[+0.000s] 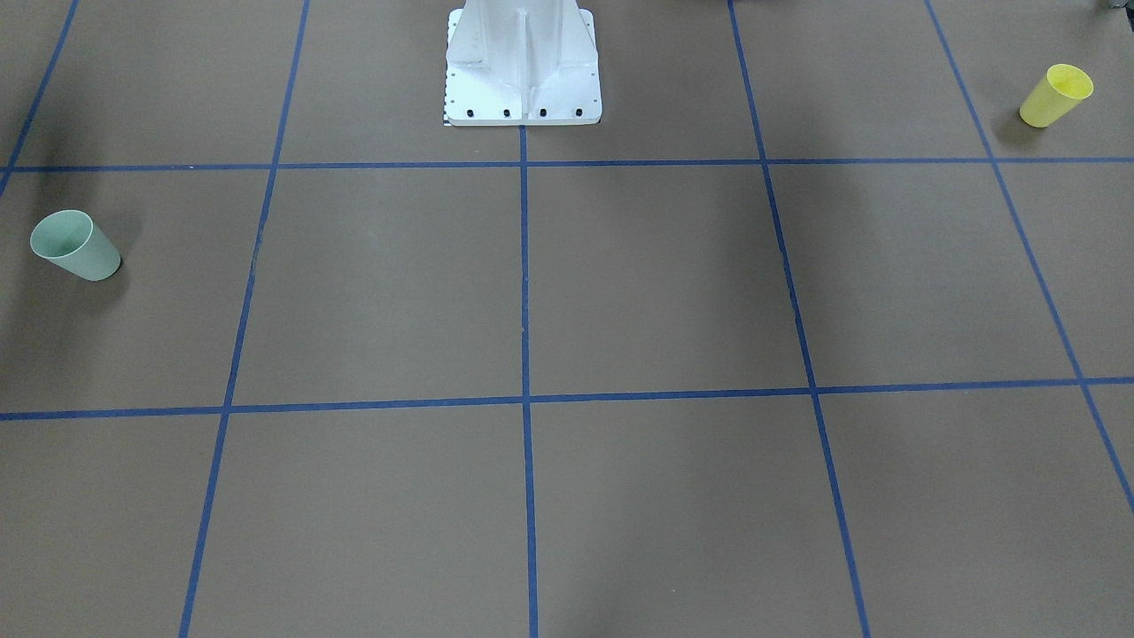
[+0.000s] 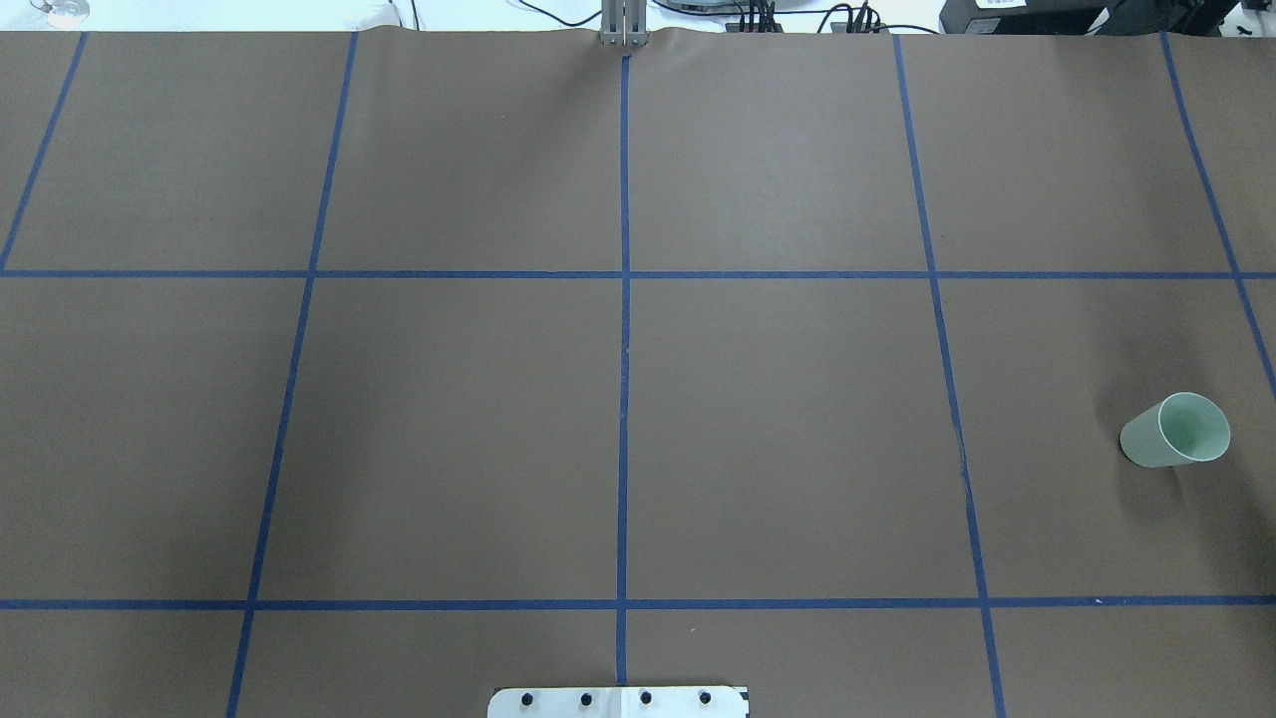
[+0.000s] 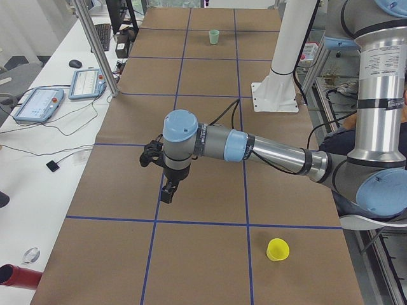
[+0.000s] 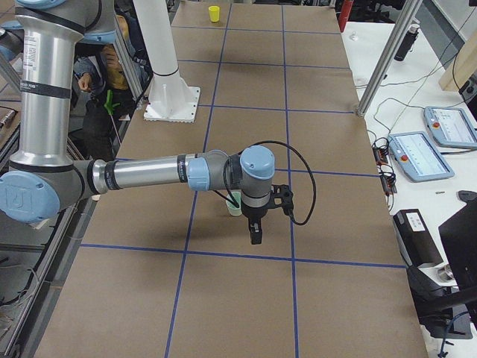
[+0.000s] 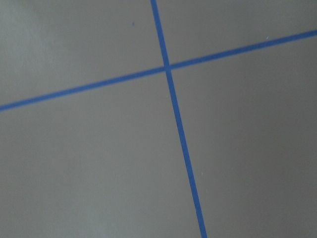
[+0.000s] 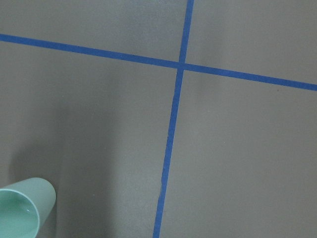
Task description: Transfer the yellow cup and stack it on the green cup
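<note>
The yellow cup [image 1: 1056,95] stands upright near the table's end on my left side; it also shows in the exterior left view [image 3: 277,250] and far off in the exterior right view [image 4: 214,13]. The green cup [image 1: 75,245] stands upright near the opposite end [image 2: 1176,430], and its rim shows at the lower left of the right wrist view [image 6: 20,208]. My left gripper [image 3: 166,194] hangs above the table, well away from the yellow cup. My right gripper [image 4: 256,235] hangs high above the table, clear of the green cup [image 4: 235,203]. I cannot tell whether either is open or shut.
The white robot pedestal [image 1: 523,71] stands at the table's robot-side edge. Blue tape lines [image 2: 624,299] divide the brown table. Teach pendants [image 3: 38,103] and an aluminium post [image 3: 95,44] are on the operators' bench beside the table.
</note>
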